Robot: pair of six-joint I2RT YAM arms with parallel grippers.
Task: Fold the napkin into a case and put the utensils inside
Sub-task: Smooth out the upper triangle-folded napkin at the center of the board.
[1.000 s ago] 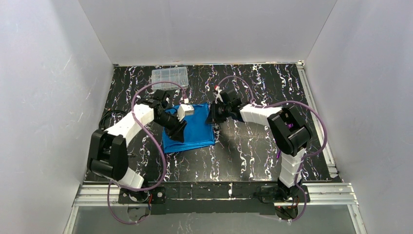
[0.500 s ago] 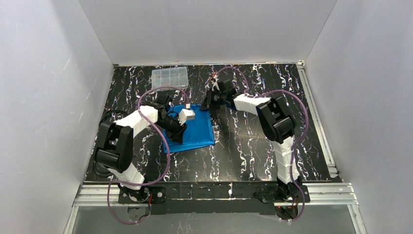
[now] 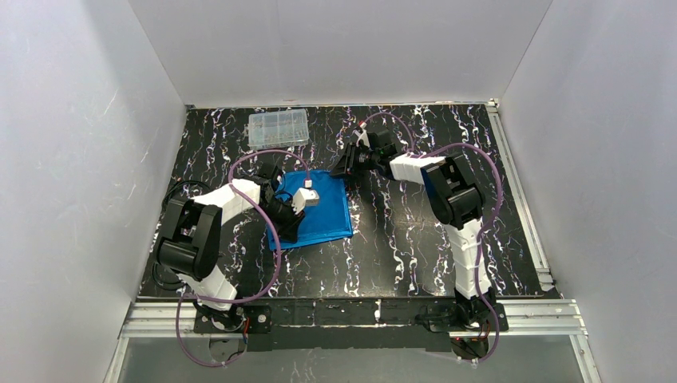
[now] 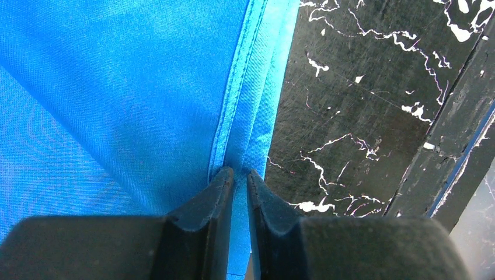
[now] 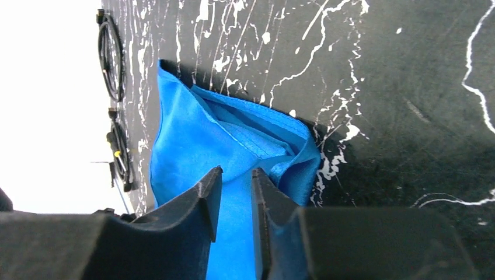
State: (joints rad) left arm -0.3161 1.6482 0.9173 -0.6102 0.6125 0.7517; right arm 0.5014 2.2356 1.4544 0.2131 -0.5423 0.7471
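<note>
– Now, what is changed around the napkin (image 3: 323, 209)?
– The left gripper (image 4: 240, 174) has been drawn back to the cloth's near left edge. Its fingers have been narrowed to a slit, and the stitched hem runs under the left one. The right gripper (image 5: 235, 172) has been shifted from the right edge up to the far right corner
– Is that corner held?
– Blue cloth is seen between the right fingers, which are set a little apart, and the corner is bunched and raised off the table (image 3: 415, 239). Whether it is clamped or being let go cannot be told
– And where is the napkin left by this?
– It is laid mostly flat as a folded panel between the two arms, on the near side of the clear compartment box (image 3: 278, 128) and apart from it. No narrow pouch is formed yet, and the utensils cannot be made out. A further fold is therefore judged to be in preparation, with two opposite edges reached, and slippage of the thin hem is the risk to be watched
</note>
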